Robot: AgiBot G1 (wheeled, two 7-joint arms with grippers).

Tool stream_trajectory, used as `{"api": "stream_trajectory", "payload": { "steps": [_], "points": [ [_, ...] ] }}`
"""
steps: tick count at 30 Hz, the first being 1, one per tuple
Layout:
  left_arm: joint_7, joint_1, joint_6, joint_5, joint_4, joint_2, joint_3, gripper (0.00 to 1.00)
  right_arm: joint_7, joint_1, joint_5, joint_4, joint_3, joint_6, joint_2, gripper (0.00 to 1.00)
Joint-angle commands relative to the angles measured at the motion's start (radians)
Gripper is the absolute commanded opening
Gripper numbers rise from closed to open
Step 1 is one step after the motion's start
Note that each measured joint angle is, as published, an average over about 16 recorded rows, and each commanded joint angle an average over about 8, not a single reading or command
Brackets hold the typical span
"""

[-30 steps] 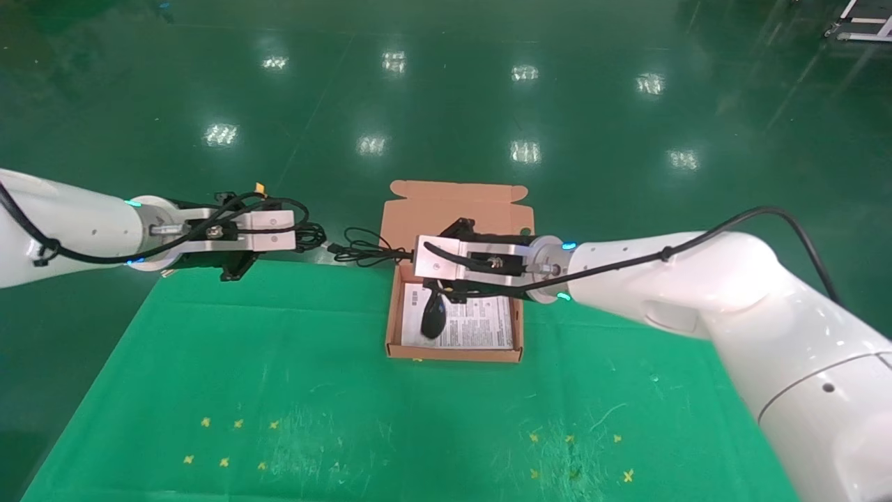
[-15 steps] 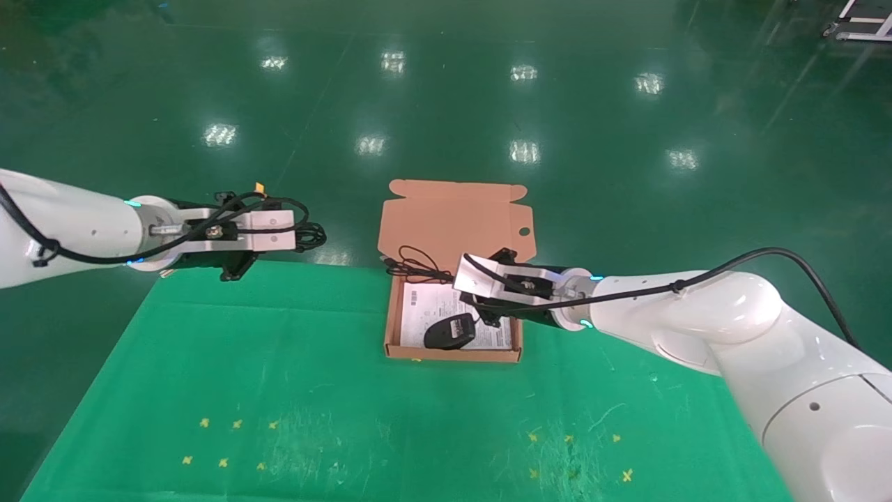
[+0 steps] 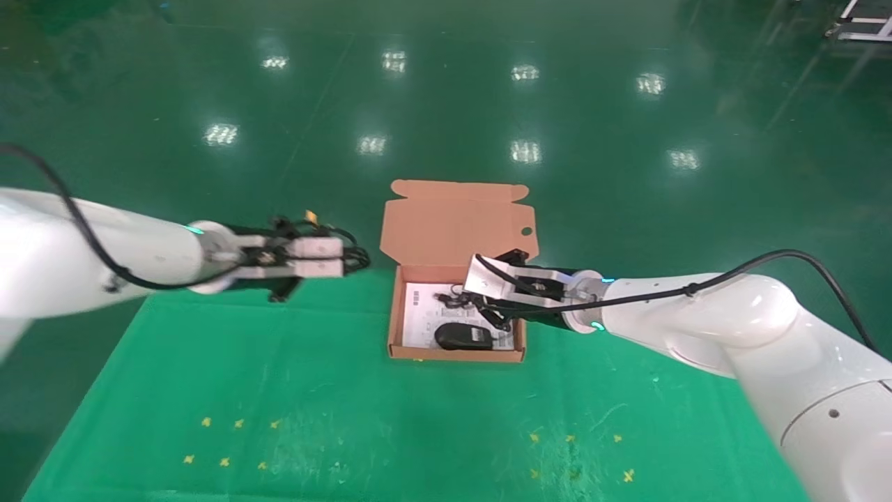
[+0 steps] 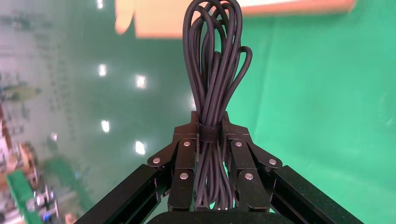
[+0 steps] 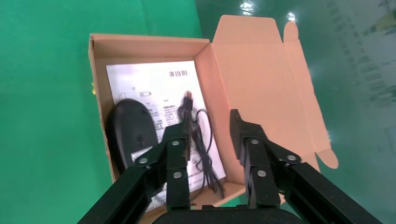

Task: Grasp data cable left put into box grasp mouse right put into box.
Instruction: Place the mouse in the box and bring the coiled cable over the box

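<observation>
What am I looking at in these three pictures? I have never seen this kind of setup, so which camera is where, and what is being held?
This is a two-armed robot at a table covered in green cloth. The wide picture comes from a camera on its head; the other two come from cameras on each wrist, looking along the jaws. The left gripper is shut on the data cable, a bundle of black loops, held above the cloth left of the box. The right gripper is open over the box, whose lid is folded back. Inside, the mouse and its cord lie on a printed sheet.
</observation>
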Motion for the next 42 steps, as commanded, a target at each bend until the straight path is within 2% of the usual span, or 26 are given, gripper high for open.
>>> {"api": "stream_trajectory", "payload": {
  "steps": [1,7,12,17,22,30,42],
  "points": [
    [0.012,0.008,-0.012,-0.004,0.009,0.022,0.007,0.00,0.005,0.002,-0.001,0.004,-0.003,-0.003,0.008,1.00],
    [0.088,0.035,-0.110,-0.045,0.119,0.132,0.024,0.00,0.021,0.016,-0.006,0.069,0.006,-0.011,0.120,1.00],
    [0.172,0.057,-0.208,-0.106,0.221,0.208,0.050,0.00,0.066,0.021,-0.023,0.171,0.004,-0.027,0.227,1.00],
    [0.228,0.069,-0.289,-0.199,0.258,0.231,0.120,0.00,0.150,0.013,-0.052,0.306,-0.007,-0.036,0.323,1.00],
    [0.238,0.065,-0.360,-0.279,0.269,0.236,0.221,0.01,0.252,-0.003,-0.096,0.447,-0.024,-0.027,0.403,1.00],
    [0.210,0.049,-0.426,-0.336,0.299,0.242,0.309,1.00,0.337,-0.019,-0.146,0.573,-0.041,-0.008,0.465,1.00],
    [0.213,0.049,-0.419,-0.332,0.291,0.236,0.303,1.00,0.331,-0.019,-0.143,0.562,-0.040,-0.006,0.459,1.00]
  ]
}}
